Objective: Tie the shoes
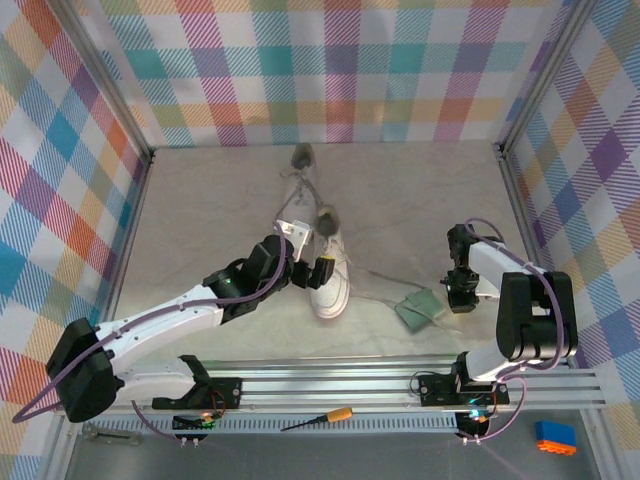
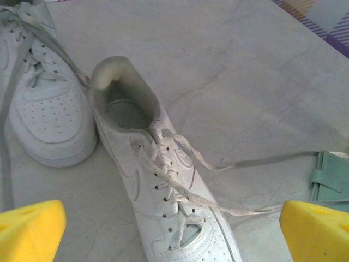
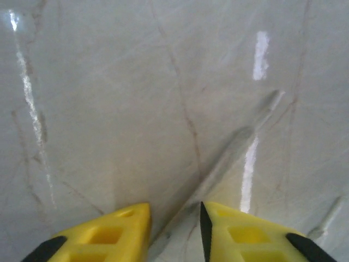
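Shoes (image 1: 318,250) at worktop (image 1: 200,200) centre, 9 o'clock of right pincer (image 3: 174,221), half-closed astride lace (image 3: 234,144), grip impossible to tell: pinch fully before pulling toward 3 o'clock. Left pincer (image 1: 305,270) wide open above near shoe (image 2: 174,196).

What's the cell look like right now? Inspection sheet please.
Surface: pale marbled tabletop, glossy.
Job's things: near sneaker untied, both lace ends trailing toward the green pad; far sneaker just beyond it.
Clutter: green pad on the table; orange-handled screwdriver and blue-orange block on the near ledge.
Grippers: left gripper open above the near sneaker; right gripper fingers nearly together around a thin strand, grip unclear.
Cables: purple cable along each arm.
Surroundings: plaid walls.
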